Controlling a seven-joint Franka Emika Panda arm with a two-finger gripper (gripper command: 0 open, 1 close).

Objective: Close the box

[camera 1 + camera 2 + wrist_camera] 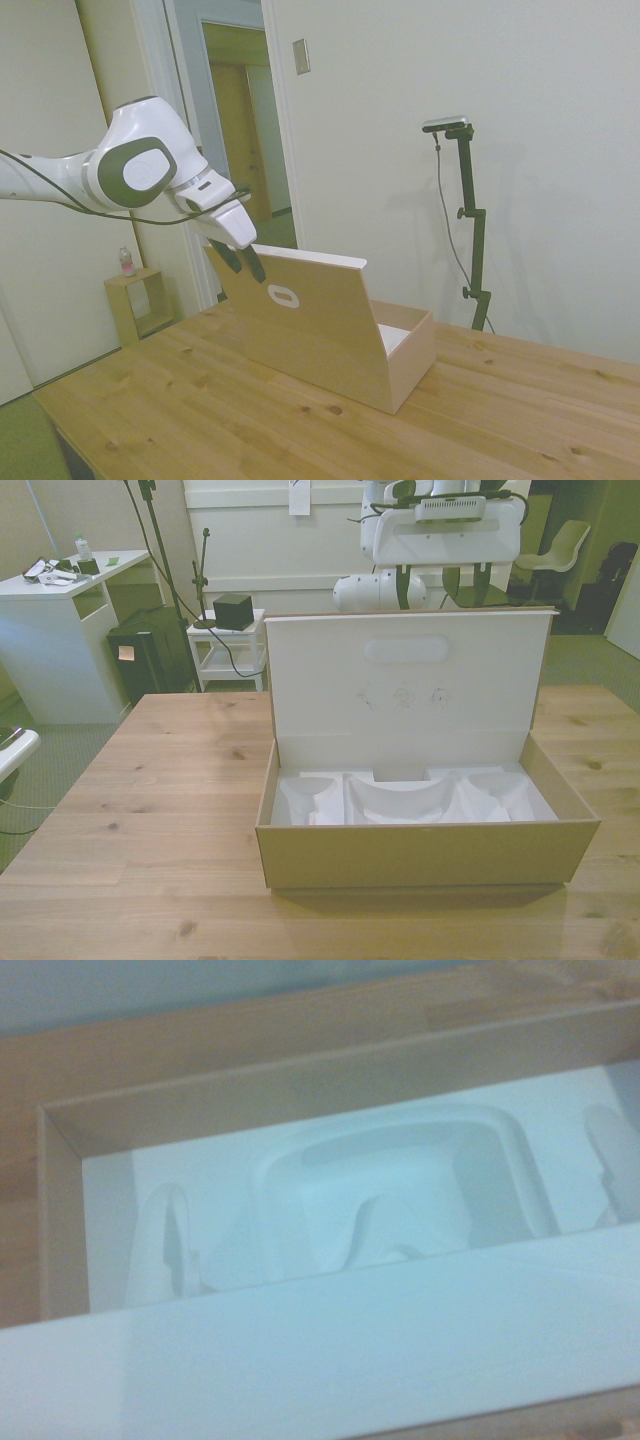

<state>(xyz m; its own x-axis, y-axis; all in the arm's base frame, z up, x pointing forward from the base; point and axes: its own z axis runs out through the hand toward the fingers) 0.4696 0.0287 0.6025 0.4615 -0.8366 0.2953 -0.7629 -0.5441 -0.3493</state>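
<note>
I see the pincer (247,262) in the side view at the top edge of the lid (305,305), on the lid's outer tan face, at the corner nearest the arm (120,172). Its two dark fingers (256,263) point down, wide apart: open, nothing held. I cannot tell whether the fingertips touch the lid's outer face or sit just off it. In the front view the fingertips are hidden behind the raised lid; the white hand and its dark fingers show above it at 12 o'clock.

The box (425,855) sits on the wooden counter (160,810), open. In the front view it lies right of the counter's middle, its long front wall facing the camera. The lid stands nearly upright from the far long edge, white inner face forward, with an oval hole (283,297) near the top. From the side the lid leans slightly back, away from the box's interior.

Inside, I note a white moulded insert (400,800) with several shaped recesses. The wrist view looks down over the lid's white top edge into the same insert (400,1190), blurred, with the tan far wall and a strip of counter beyond.

Off the counter, at 9 o'clock in the side view, a small wooden cube shelf (135,300) stands on the floor with a small bottle (126,262) on top.
</note>
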